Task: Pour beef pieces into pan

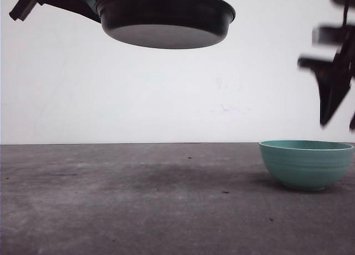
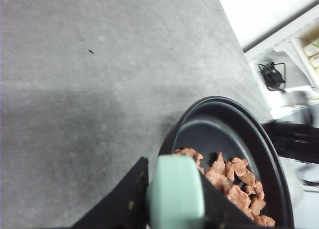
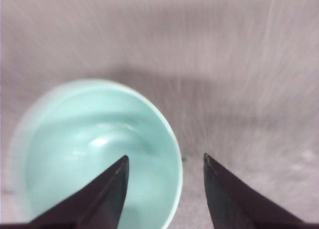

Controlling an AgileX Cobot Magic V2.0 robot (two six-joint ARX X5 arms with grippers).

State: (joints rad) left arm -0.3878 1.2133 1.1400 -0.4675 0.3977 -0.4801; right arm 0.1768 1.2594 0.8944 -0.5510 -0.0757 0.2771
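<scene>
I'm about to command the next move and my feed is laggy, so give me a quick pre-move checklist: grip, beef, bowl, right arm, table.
1. Left gripper grip on the mint-green handle of the shallow round black frying pan: ok, fingers on both sides of it.
2. Pan height: ok, well above the grey table.
3. Reddish-brown beef pieces: ok, in the pan.
4. Teal ribbed bowl: ok, upright on the table, empty inside.
5. Right gripper: ok, open above the bowl, holding nothing.
6. Right arm at rest: no, its image is blurred by motion.
</scene>
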